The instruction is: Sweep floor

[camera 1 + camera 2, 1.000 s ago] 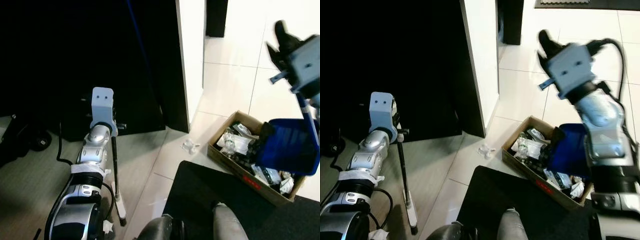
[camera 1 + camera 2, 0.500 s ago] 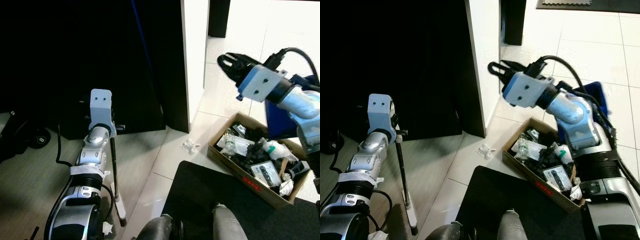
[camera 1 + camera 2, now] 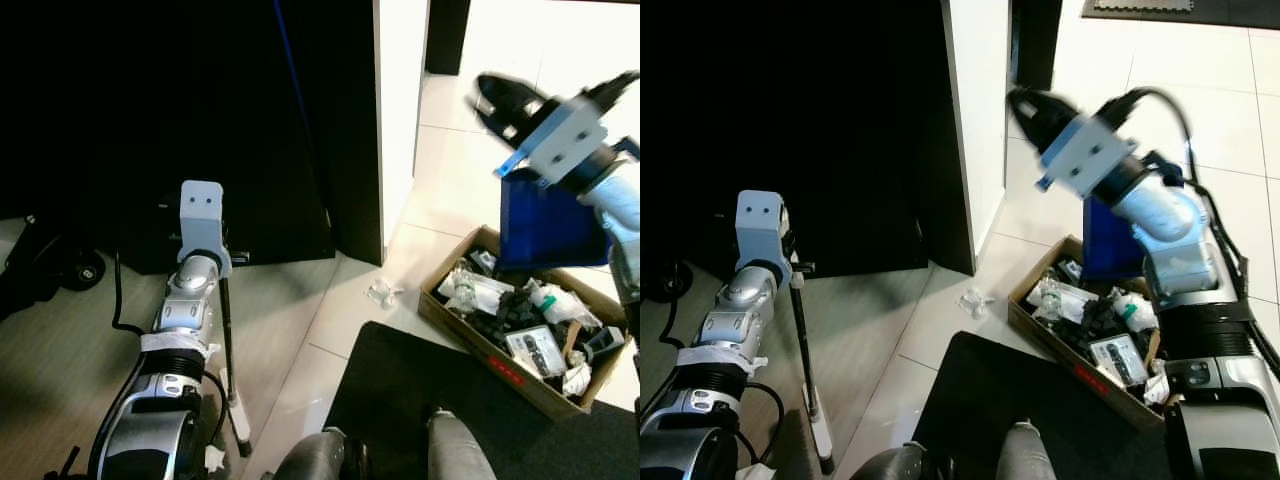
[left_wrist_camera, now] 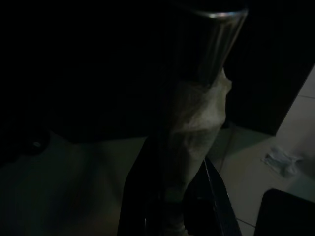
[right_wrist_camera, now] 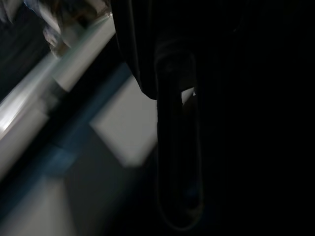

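The right gripper is raised high with the blue dustpan hanging just below its wrist, at the far edge of the cardboard box; looks tipped to dump sweepings in, I'd guess; can't tell how wide its fingers are, too blurry. The left gripper sits low, clamped on the broom handle, which drops straight down from it to the floor, probably parked upright while the pan empties. Count: one dustpan, one broom, one box of junk, one crumpled wrapper on the floor between gripper and box.
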You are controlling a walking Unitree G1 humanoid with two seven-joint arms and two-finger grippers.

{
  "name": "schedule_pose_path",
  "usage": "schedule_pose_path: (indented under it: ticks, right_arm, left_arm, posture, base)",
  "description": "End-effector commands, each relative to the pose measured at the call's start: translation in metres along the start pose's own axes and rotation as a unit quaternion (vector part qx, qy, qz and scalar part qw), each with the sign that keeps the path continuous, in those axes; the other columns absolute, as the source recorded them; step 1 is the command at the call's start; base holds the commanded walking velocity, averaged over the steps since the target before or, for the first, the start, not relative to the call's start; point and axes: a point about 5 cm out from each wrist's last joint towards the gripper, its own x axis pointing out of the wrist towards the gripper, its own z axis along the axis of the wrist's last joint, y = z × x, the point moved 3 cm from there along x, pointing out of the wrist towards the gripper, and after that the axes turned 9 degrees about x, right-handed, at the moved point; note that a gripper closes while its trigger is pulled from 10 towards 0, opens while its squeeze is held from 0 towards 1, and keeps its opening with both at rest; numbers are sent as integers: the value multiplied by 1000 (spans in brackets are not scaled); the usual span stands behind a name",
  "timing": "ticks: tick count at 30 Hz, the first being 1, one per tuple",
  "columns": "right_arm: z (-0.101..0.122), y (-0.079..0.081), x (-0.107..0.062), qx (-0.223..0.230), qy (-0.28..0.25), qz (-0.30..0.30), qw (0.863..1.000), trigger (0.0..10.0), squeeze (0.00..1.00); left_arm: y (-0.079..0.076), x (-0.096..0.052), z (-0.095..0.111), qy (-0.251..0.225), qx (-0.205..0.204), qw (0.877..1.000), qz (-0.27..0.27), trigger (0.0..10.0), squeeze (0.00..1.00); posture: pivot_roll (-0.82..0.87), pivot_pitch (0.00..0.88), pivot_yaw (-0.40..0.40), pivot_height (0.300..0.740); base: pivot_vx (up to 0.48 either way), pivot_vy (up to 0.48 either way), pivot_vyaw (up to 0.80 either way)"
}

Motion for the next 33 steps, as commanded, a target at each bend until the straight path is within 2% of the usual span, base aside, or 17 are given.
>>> schedule_pose_path:
  ticks: [1, 4, 5, 6, 11, 13, 16, 19, 24, 25, 30, 32, 33]
  right_arm:
    - [34, -6, 10, 41, -68, -35, 996, 10000, 0]
    - [51, -4, 14, 110, -105, -61, 986, 10000, 0]
    - [51, -4, 14, 110, -105, -61, 986, 10000, 0]
    - [56, 3, 15, 156, -119, -67, 978, 10000, 0]
    - [56, 15, 16, 195, -122, -70, 971, 10000, 0]
    - [49, 27, 14, 225, -112, -76, 965, 10000, 0]
    - [30, 44, 10, 255, -79, -84, 960, 10000, 0]
    - [21, 50, 6, 271, -61, -91, 956, 10000, 0]
    - [-8, 85, -16, 334, 23, -98, 937, 10000, 0]
    - [-11, 88, -19, 342, 31, -99, 934, 10000, 0]
    - [-35, 109, -36, 322, 93, -86, 938, 10000, 0]
    - [-40, 112, -40, 318, 105, -84, 938, 10000, 0]
    - [-52, 122, -51, 292, 134, -72, 944, 10000, 0]
  left_arm:
    - [-6, -3, -4, 5, 5, 1000, -4, 10000, 0]
    - [-13, -4, -3, 4, -18, 1000, -10, 10000, 0]
    - [-13, -4, -3, 4, -18, 1000, -10, 10000, 0]
    - [-13, -5, -1, -4, -38, 999, -1, 10000, 0]
    - [-8, -4, 4, -17, -62, 998, 17, 10000, 0]
    - [-8, -4, 4, -13, -73, 997, 15, 10000, 0]
    - [-6, -4, 4, -6, -65, 998, 15, 10000, 0]
    - [-6, -5, 4, -4, -65, 998, 16, 10000, 0]
    - [-7, -11, 0, -4, -102, 995, 1, 10000, 0]
    - [-8, -11, -1, -3, -111, 994, 1, 10000, 0]
    - [-12, -14, -4, 11, -165, 986, 4, 10000, 0]
    - [-14, -15, -4, 10, -176, 984, 1, 10000, 0]
    - [-19, -19, -2, -1, -186, 983, -9, 10000, 0]
  posture:
    - [-165, 93, 134, 740]
    - [-162, 92, 137, 740]
    - [-162, 92, 137, 740]
    - [-161, 88, 137, 740]
    - [-160, 86, 137, 740]
    - [-153, 84, 135, 740]
    - [-144, 85, 133, 740]
    - [-140, 86, 132, 740]
    - [-125, 90, 127, 740]
    - [-125, 90, 127, 740]
    - [-119, 97, 115, 740]
    - [-119, 97, 115, 740]
    - [-114, 101, 110, 740]
  base:
    - [0, 0, 0]
    - [0, 0, 0]
    - [0, 0, 0]
    - [0, 0, 0]
    - [0, 0, 0]
    - [0, 0, 0]
    - [0, 0, 0]
    - [0, 0, 0]
    - [0, 0, 0]
    - [0, 0, 0]
    - [0, 0, 0]
    - [0, 0, 0]
    - [0, 0, 0]
